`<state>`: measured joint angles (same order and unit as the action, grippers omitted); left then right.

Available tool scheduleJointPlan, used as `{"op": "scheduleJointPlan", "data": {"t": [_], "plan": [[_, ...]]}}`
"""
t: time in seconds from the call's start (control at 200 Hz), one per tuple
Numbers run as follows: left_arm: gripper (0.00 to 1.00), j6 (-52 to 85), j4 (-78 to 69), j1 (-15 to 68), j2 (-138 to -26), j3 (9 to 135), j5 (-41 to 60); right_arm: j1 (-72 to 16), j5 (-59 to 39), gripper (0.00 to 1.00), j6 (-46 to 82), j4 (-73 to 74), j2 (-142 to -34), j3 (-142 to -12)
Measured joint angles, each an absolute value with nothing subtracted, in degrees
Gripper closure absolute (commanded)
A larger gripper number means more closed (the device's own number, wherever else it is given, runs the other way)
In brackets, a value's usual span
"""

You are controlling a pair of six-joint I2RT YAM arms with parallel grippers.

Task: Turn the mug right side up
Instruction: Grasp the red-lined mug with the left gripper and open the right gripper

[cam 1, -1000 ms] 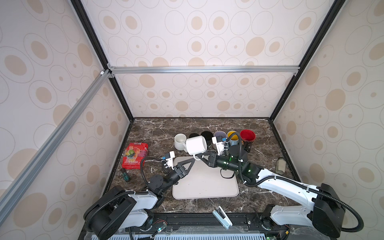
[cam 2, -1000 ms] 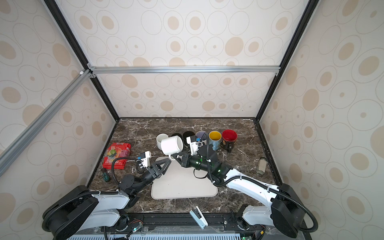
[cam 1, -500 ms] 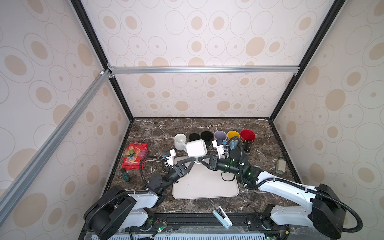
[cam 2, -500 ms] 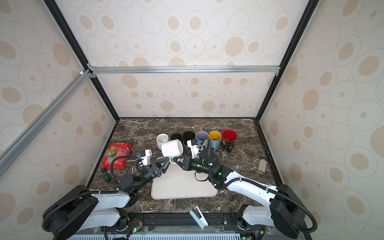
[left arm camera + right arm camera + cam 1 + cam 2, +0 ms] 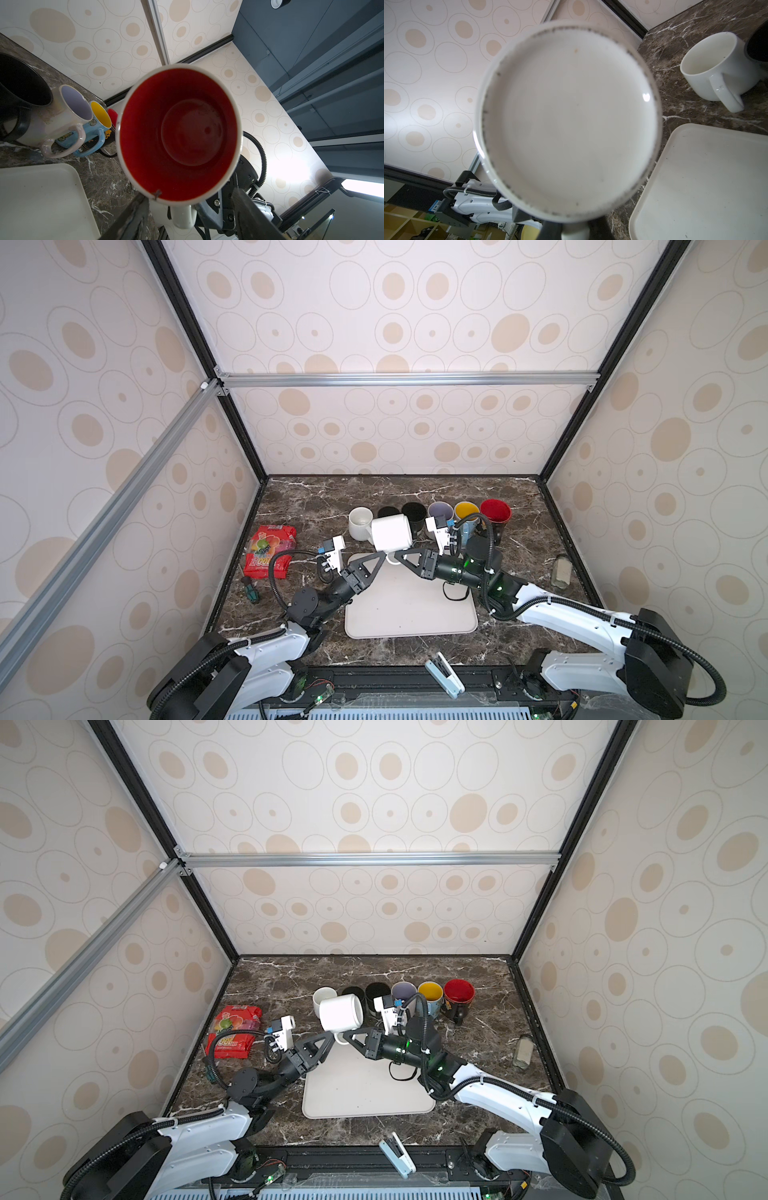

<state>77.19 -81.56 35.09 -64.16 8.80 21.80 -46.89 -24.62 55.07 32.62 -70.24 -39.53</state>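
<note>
Holding a white mug sideways above the tray

Gripping the handle of the white mug, the right pincer is clenched on it and carries it in the air, above the far edge of the tray, lying on its side. In the left wrist view the mug shows a round mouth, a glossy red inside and a thin white rim; in the right wrist view its flat, unglazed-looking base is ringed with dark specks. So the mouth faces the left arm and the base faces the right one.

The left pincer sits just beside the mug's lower edge with its dark, triangular fingers spread apart, released and grasping nothing; one fingertip is at the rim, and whether it touches cannot be told.

The tray is one pale, smooth rectangle with rounded corners, bare on top, resting on the desk, a dark brown marble-patterned slab with white veins.

Behind the tray stands a row of six upright mugs: one cream white mug, two black mugs, one pearly lilac mug, one blue mug with a yellow inside and one dark mug with a red inside.

Elsewhere on the desk lie one crinkly red snack bag, one green-handled screwdriver, one small clear glass jar and, at the front rail, one white stapler-like clip
</note>
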Motion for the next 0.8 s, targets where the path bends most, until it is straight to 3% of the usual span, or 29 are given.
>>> {"op": "scheduleJointPlan", "data": {"t": [0.6,0.8], "plan": [[0.75,77.3,-81.6,34.6,-65.3,8.7,22.6,-48.1,-25.7,1.0,57.6,40.7,-76.0,-39.5],[1.0,77.6,-82.7,33.9,-65.2,8.5,23.0,-48.1,-25.7,1.0,59.2,42.9,-77.1,-39.6]]}}
